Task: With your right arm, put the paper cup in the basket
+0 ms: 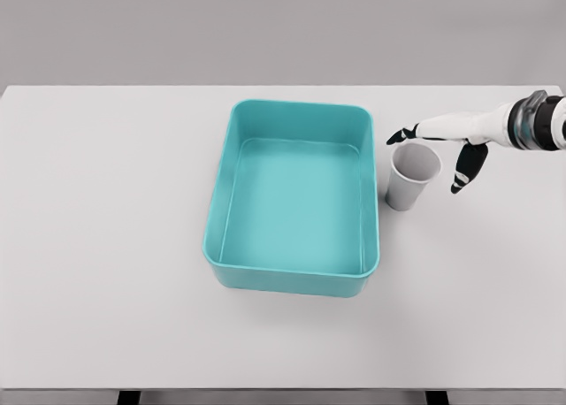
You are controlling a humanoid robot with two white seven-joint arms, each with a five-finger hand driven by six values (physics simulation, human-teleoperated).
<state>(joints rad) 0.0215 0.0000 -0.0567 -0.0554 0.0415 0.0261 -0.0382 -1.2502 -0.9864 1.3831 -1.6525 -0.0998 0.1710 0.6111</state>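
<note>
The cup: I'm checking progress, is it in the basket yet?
No, the cup stands upright on the table just right of the basket, with the right hand over it.

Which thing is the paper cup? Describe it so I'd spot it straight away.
Find the big teal basket in the middle of the white table. Just off its right wall stands the paper cup, small, grey-white, upright and open-topped. It is the only small thing there, with the robot's right hand spread just above its rim.
</note>
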